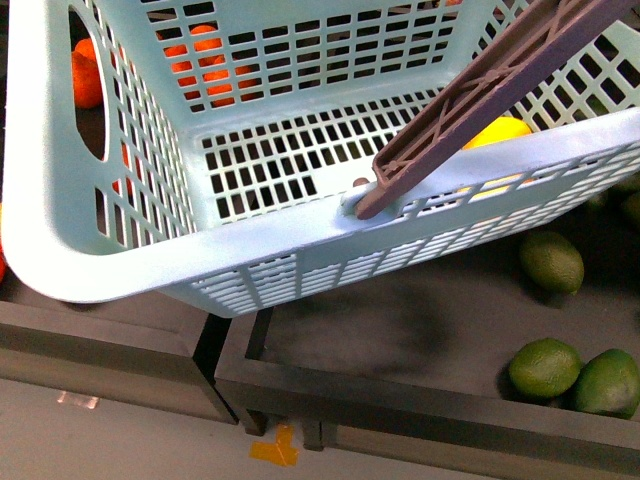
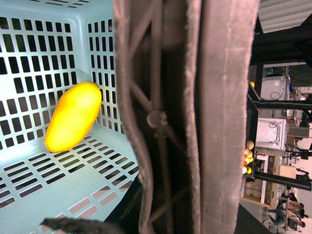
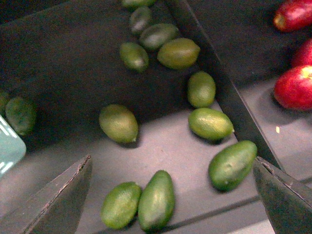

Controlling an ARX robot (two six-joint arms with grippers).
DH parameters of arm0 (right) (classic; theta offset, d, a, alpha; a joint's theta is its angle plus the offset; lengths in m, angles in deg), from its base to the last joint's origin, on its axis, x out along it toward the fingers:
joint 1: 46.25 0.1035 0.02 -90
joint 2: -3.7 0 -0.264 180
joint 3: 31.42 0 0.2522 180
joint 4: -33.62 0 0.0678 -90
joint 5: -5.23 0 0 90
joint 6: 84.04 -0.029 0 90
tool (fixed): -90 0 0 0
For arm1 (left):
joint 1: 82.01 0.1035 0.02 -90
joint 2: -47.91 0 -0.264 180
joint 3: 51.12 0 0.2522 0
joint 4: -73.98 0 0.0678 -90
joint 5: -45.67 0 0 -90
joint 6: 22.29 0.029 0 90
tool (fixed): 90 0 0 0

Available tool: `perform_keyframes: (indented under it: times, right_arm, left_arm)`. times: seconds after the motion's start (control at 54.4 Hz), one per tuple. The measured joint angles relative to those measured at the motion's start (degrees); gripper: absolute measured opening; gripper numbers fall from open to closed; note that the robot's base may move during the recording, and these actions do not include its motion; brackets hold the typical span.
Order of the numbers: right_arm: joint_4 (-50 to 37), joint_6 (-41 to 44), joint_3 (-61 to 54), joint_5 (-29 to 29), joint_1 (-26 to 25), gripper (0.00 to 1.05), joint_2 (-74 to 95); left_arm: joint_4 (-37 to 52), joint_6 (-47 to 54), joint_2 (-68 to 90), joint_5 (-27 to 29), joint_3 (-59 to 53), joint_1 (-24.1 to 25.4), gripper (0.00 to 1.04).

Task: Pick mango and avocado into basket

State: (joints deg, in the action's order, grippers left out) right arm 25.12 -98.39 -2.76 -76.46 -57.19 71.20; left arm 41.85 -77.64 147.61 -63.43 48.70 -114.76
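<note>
The turquoise basket [image 1: 130, 250] hangs close in the front view, above the dark bins. Its brownish-mauve handle [image 1: 480, 100] is swung up. In the left wrist view that handle [image 2: 195, 117] fills the middle, and my left gripper [image 2: 180, 195] is shut on it, its fingers mostly hidden. The yellow mango [image 2: 73, 117] lies inside on the basket floor and shows through the lattice [image 1: 500, 130]. My right gripper [image 3: 173, 195] hangs open over a bin of green fruit. An elongated dark green avocado [image 3: 156, 200] lies between its fingers, and another [image 3: 232, 165] lies close to one finger [image 3: 287, 195].
Several more green fruits [image 3: 118, 123] are scattered in the same bin; three show in the front view [image 1: 545, 367]. A dark divider wall [image 3: 219, 87] separates them from red apples [image 3: 295, 87]. Oranges [image 1: 85, 70] lie behind the basket. A basket corner [image 3: 9, 146] edges the right wrist view.
</note>
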Motion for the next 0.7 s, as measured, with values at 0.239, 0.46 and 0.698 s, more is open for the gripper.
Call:
perform_keyframes:
  times: [0.239,0.46,0.698]
  right_arm:
    - [-16.63,21.64,11.67,-6.73,-7.48,0.96,33.09]
    - [-13.40,33.73,23.26,-9.14,-2.47,0.96,53.59]
    - [-9.53,34.95,33.46,-10.47,2.97,0.96,62.82]
  left_arm:
    - [0.00,-0.09,0.00,1.27,0.00,0.26,0.16]
    - [0.00,-0.09,0.00,0.33,0.02,0.24,0.16]
    - [0.00,-0.11,0.00,0.50,0.02,0.24,0.16]
